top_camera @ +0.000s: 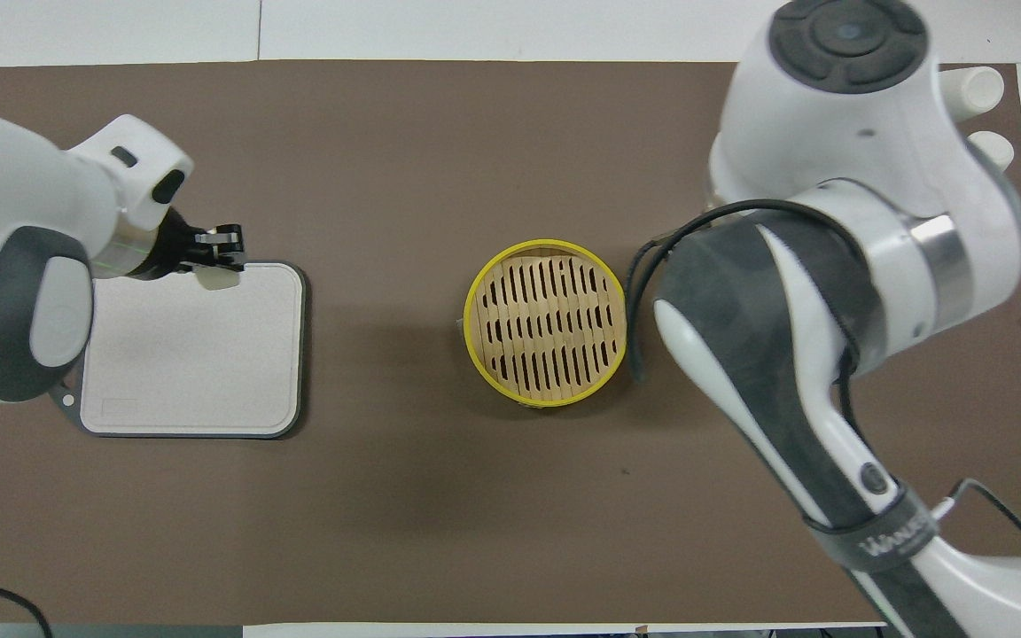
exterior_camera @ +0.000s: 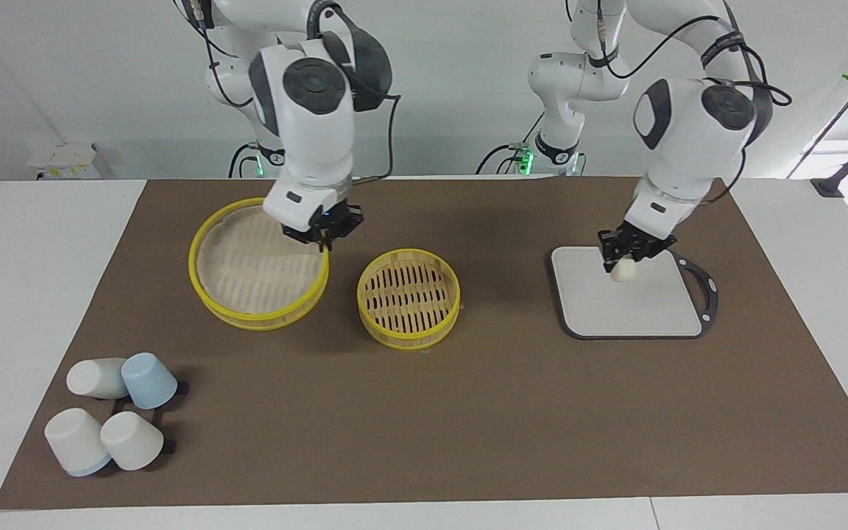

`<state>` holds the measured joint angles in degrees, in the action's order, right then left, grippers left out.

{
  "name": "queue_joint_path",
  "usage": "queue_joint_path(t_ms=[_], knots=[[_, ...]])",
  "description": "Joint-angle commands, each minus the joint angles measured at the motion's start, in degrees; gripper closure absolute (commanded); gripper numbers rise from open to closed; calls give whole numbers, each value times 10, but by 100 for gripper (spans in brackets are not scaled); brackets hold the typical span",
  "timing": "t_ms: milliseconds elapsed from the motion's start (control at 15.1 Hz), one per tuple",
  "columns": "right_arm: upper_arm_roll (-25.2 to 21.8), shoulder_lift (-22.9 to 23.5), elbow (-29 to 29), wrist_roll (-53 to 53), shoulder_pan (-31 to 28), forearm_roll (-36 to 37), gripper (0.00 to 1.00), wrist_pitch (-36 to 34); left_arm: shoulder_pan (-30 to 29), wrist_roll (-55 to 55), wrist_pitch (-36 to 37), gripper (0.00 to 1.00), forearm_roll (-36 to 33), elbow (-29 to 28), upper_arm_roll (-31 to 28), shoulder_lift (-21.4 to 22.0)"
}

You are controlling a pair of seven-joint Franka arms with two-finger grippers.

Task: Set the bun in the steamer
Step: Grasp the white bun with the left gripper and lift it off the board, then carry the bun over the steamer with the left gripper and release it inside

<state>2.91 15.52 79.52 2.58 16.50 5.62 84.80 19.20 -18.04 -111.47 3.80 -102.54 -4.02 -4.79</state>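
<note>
The bun (exterior_camera: pixel 623 271), a small cream-white lump, is held in my left gripper (exterior_camera: pixel 621 258), which is shut on it well above the grey board (exterior_camera: pixel 637 309). The overhead view shows the bun (top_camera: pixel 221 278) in the left gripper (top_camera: pixel 220 260) over the board's edge farthest from the robots. The steamer (exterior_camera: pixel 409 298) (top_camera: pixel 546 321) stands open and empty at the table's middle. Its yellow-rimmed lid (exterior_camera: pixel 247 269) is held up in the air beside it toward the right arm's end, tilted. My right gripper (exterior_camera: pixel 321 237) is shut on the lid's rim. The right arm hides the lid in the overhead view.
The grey board (top_camera: pixel 200 372) lies toward the left arm's end of the brown mat. Several white and blue cups (exterior_camera: pixel 111 423) lie on a black rack at the right arm's end, farther from the robots; two show in the overhead view (top_camera: pixel 976 89).
</note>
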Motion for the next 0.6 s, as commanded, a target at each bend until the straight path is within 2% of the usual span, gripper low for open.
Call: queue_joint_path(t_ms=[0, 132, 331, 397, 463, 529], knots=[[9, -32, 39, -77, -47, 10, 100, -14, 92, -156, 2, 62, 30, 74, -9, -63], [9, -38, 51, -110, -70, 12, 100, -15, 160, -205, -71, 58, 36, 55, -9, -88], [9, -44, 63, -115, -72, 12, 100, -9, 227, -220, -177, 58, 35, -33, -9, -96], [9, -45, 67, -115, -69, 12, 100, -4, 244, -228, -195, 58, 35, -38, -10, -109], [9, -47, 73, -114, -68, 12, 100, -1, 257, -244, -213, 58, 31, -31, -11, -149], [9, -48, 75, -114, -68, 12, 100, -1, 268, -256, -237, 58, 31, -32, -11, -166]])
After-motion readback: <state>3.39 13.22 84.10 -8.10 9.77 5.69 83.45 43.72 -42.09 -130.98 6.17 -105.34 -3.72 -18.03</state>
